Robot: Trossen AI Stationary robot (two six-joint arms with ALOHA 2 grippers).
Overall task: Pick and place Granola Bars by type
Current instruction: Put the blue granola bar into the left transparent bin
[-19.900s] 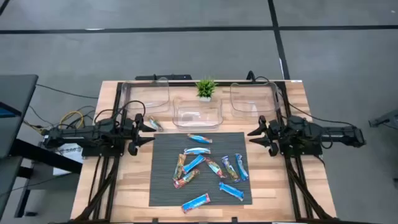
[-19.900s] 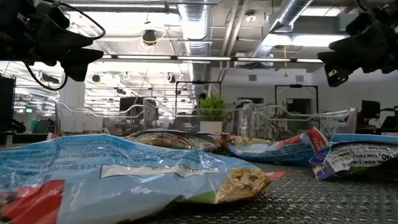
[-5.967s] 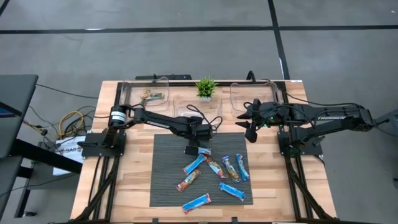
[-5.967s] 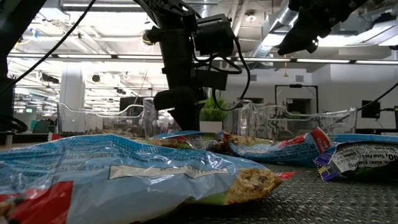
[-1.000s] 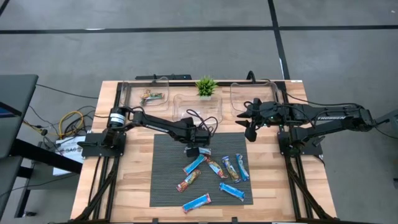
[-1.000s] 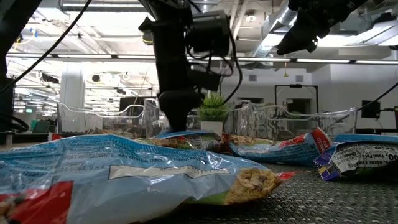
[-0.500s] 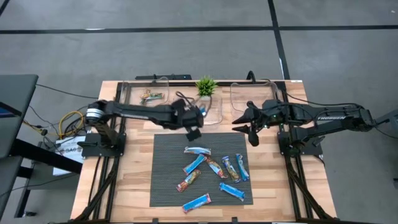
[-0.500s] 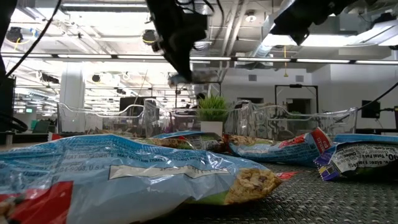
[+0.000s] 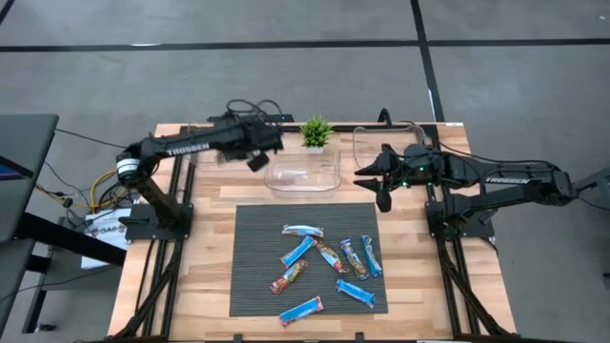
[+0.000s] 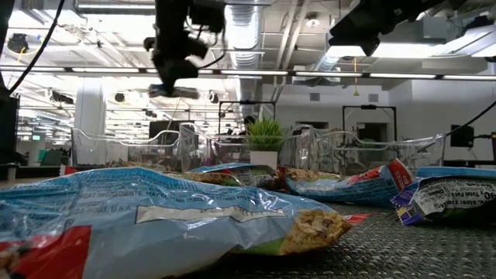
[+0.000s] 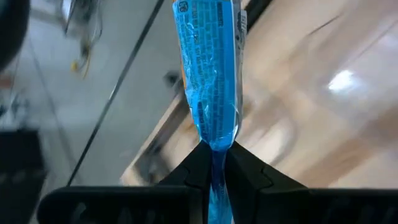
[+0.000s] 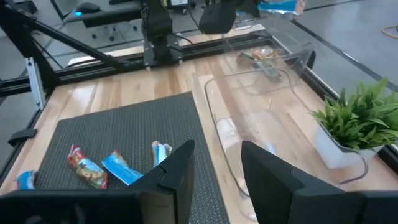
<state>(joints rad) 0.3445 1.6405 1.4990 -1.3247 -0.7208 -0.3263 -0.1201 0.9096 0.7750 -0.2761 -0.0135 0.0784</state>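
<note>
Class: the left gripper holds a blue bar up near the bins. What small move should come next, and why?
Probably lower and open. The left gripper is shut on a blue bar, held high by the left bin; whether it is over that bin or the middle bin is unclear.

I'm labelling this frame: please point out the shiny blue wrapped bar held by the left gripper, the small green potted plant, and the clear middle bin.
Blue wrapped bar [image 11: 211, 74], left wrist view, mid-wrapper.
Green potted plant [image 9: 315, 132], high view, leaves.
Clear middle bin [image 9: 303, 188], high view, front rim.
</note>
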